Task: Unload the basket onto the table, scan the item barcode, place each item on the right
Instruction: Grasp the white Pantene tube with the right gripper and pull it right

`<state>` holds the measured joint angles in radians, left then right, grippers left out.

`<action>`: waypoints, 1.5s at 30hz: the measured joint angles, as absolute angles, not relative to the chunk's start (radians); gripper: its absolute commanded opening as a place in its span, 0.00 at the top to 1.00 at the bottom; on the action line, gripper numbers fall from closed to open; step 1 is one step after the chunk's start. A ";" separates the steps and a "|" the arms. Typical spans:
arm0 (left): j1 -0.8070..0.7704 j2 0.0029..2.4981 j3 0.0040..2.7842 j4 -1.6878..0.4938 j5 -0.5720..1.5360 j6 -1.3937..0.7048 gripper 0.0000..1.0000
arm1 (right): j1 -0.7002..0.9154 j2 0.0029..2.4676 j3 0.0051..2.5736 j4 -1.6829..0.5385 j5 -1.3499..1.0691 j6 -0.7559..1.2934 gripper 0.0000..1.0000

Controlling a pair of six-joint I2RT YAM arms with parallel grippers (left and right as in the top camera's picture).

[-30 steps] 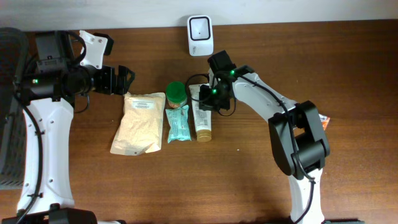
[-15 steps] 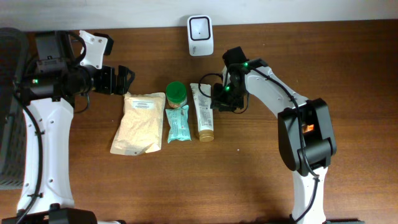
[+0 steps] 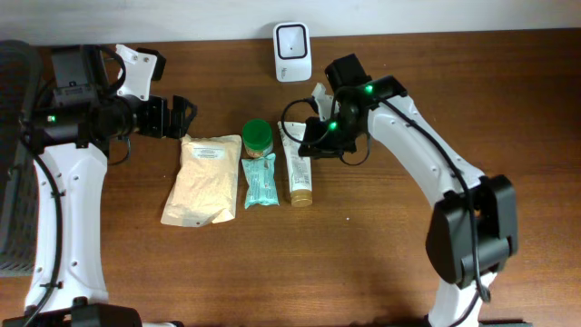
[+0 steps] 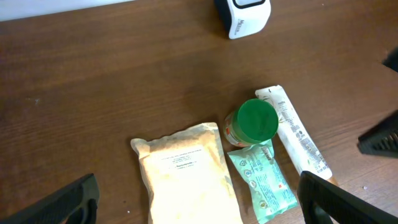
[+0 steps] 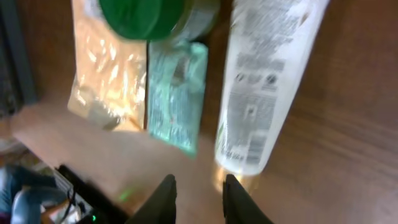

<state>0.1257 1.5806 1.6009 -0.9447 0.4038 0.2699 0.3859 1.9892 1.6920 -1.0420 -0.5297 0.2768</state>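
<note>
Tube (image 3: 298, 171) lies flat at right end of the item row, bare table (image 3: 381, 236) beside it. R gripper (image 3: 315, 143) is over its top end, jaws slightly apart, empty. L gripper (image 3: 182, 116) is wide open, near pouch (image 3: 204, 177) top edge.

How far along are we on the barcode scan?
One item looks scanned, set aside at the right; the pouch, jar, teal packet and tube all rest on the table, apart from the scanner. In hand: the right pincer hovers above the tube, slightly parted and empty; the left pincer is wide open, holding nothing. Left: grasp an item, lift it and show its barcode to the scanner.
</note>
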 measured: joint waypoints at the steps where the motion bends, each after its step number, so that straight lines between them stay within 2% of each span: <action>1: 0.126 1.581 1.601 -0.945 0.404 0.270 0.01 | 0.397 1.989 1.689 -1.040 -0.529 0.276 0.80; 8: 0.126 1.581 1.601 -0.945 0.404 0.270 0.01 | 0.511 2.048 1.502 -0.808 -0.521 0.363 0.80; 12: 0.126 1.581 1.601 -0.945 0.404 0.270 0.01 | 0.504 2.057 1.438 -0.796 -0.469 0.418 0.80; 18: 0.126 1.581 1.601 -0.945 0.404 0.270 0.01 | 0.436 2.057 1.435 -0.849 -0.409 0.438 0.80; 22: 0.126 1.581 1.601 -0.945 0.404 0.270 0.01 | 0.305 2.057 1.435 -0.849 -0.363 0.434 0.80; 24: 0.126 1.581 1.601 -0.945 0.404 0.270 0.01 | 0.229 2.057 1.435 -0.787 -0.355 0.434 0.76; 27: 0.126 1.581 1.601 -0.945 0.404 0.270 0.01 | 0.146 2.057 1.435 -0.651 -0.361 0.431 0.66; 31: 0.126 1.581 1.601 -0.945 0.403 0.270 0.01 | 0.128 2.057 1.435 -0.493 -0.379 0.443 0.64; 36: 0.126 1.581 1.601 -0.945 0.404 0.270 0.01 | 0.139 2.057 1.435 -0.468 -0.419 0.496 0.59; 39: 0.126 1.581 1.601 -0.945 0.404 0.270 0.01 | 0.144 2.057 1.435 -0.479 -0.467 0.535 0.43; 41: 0.126 1.581 1.601 -0.945 0.404 0.270 0.01 | 0.155 2.057 1.435 -0.506 -0.473 0.571 0.37; 45: 0.126 1.581 1.601 -0.945 0.404 0.270 0.01 | 0.208 2.063 1.435 -0.510 -0.427 0.684 0.38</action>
